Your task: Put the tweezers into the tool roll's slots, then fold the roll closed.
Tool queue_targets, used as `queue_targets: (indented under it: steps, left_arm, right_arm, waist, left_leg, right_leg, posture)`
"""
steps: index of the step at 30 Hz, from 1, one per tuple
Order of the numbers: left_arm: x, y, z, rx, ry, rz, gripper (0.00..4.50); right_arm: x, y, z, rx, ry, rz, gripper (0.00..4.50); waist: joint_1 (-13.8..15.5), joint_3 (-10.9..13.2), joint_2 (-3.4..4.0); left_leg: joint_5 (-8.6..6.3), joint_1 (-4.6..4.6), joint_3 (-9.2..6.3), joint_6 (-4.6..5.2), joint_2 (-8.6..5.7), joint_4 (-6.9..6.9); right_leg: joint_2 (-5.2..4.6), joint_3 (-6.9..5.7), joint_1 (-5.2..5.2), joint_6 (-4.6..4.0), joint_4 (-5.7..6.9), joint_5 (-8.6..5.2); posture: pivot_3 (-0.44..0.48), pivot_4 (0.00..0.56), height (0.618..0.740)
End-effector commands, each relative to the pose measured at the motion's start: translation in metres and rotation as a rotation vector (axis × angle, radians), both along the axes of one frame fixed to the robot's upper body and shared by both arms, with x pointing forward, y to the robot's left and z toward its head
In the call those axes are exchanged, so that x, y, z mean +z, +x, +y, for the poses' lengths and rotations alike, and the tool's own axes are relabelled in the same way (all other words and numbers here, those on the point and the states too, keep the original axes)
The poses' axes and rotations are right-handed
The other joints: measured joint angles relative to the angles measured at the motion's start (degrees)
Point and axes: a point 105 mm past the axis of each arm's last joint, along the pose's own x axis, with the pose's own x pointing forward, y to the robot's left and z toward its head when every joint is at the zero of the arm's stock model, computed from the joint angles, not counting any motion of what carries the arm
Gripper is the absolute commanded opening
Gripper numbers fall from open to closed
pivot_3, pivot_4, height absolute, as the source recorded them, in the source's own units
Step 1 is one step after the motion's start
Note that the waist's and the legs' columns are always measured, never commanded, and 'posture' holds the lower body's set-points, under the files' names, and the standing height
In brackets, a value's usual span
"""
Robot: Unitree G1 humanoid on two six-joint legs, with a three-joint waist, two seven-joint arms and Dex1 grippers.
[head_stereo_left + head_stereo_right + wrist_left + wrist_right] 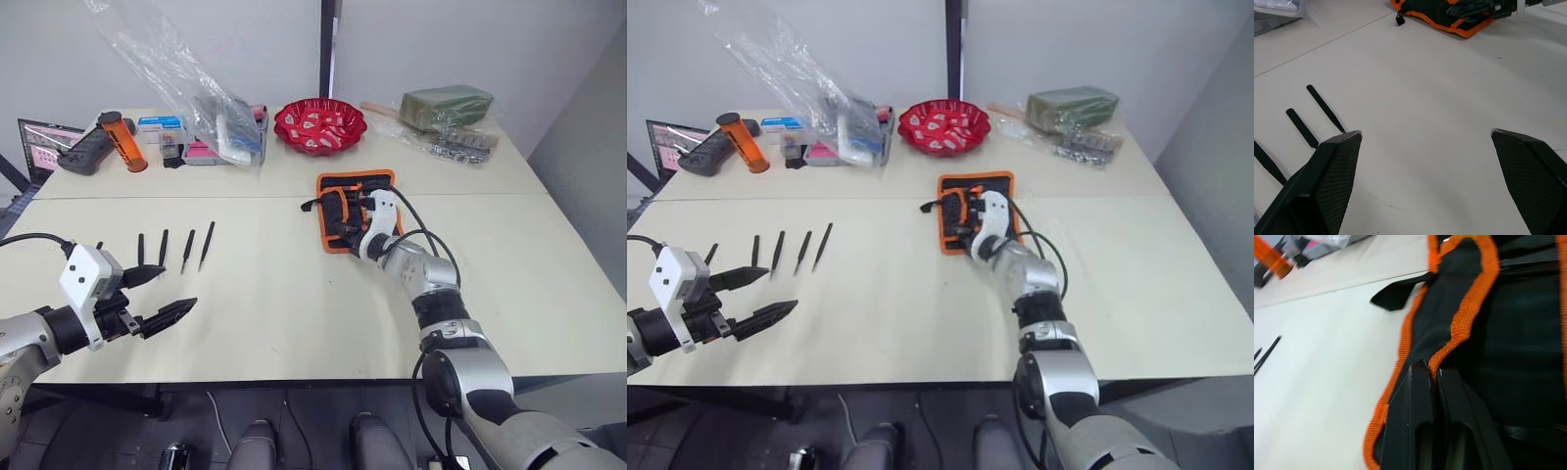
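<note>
Five slim black pointed tweezers (183, 251) lie in a row near the worktop's (274, 304) left front edge, just beyond the left end effector (155, 297), whose fingers are spread wide and empty. Farther back, the right end effector (1436, 377) is pinched closed on the orange border of the flat black fabric tool roll (345, 201).

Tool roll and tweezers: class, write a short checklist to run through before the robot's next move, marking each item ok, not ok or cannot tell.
1. Tool roll lies flat on the table: ok.
2. Right gripper shut on the roll's orange edge: ok.
3. Left gripper open and empty: ok.
4. Tweezers lie loose on the table, apart from the roll: ok.
5. Tweezers in the slots: not ok.
6. Slots open enough to take a tweezer: cannot tell.
</note>
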Motion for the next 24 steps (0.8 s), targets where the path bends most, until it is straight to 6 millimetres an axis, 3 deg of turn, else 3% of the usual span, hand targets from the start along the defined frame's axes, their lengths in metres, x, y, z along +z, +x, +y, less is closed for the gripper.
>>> queue_targets:
  steps: [1,5,9,16,24]
  left_arm:
    - [0.012,0.002,0.000,-0.012,0.027,-0.050,4.50]
    - [0.012,0.004,0.000,-0.016,0.029,-0.052,4.50]
    - [0.009,0.004,-0.002,-0.024,0.034,-0.043,4.50]
    - [0.006,0.002,-0.006,-0.048,0.038,-0.026,4.50]
    - [0.006,0.005,-0.015,-0.096,0.045,-0.016,4.50]
  right_arm:
    - [0.024,-0.014,0.041,0.223,-0.095,-0.155,0.03]
    - [0.024,-0.038,0.065,0.424,-0.219,-0.244,0.03]
    - [0.026,-0.055,0.075,0.554,-0.299,-0.294,0.03]
    - [0.008,-0.079,0.062,0.769,-0.591,-0.413,0.03]
    - [0.011,-0.091,0.043,0.898,-0.729,-0.467,0.03]
  waist:
    - [-0.23,0.00,0.00]
    - [-0.73,0.00,0.00]
    - [-0.75,0.00,0.00]
    - [-0.22,0.00,0.00]
    - [0.27,0.00,-0.01]
  left_leg:
    - [0.00,0.00,0.00,0.00,0.01,-0.01]
    - [0.00,-0.01,0.00,0.00,0.03,-0.07]
    - [0.00,-0.03,-0.02,0.00,0.02,-0.07]
    - [0.00,-0.04,-0.01,0.00,0.01,-0.05]
    - [0.00,-0.05,-0.01,0.00,0.01,-0.02]
  right_leg:
    - [0.01,0.00,-0.02,0.00,0.00,0.00]
    - [0.03,-0.01,-0.09,0.00,0.02,0.00]
    - [0.01,-0.02,-0.09,0.00,0.02,0.00]
    - [-0.01,-0.03,-0.08,0.01,0.00,0.00]
    - [-0.01,-0.02,-0.07,0.01,-0.02,-0.01]
  posture:
    - [0.000,0.150,0.740]
    - [0.000,0.150,0.740]
    - [0.000,0.150,0.740]
    - [0.000,0.150,0.740]
    - [0.000,0.150,0.740]
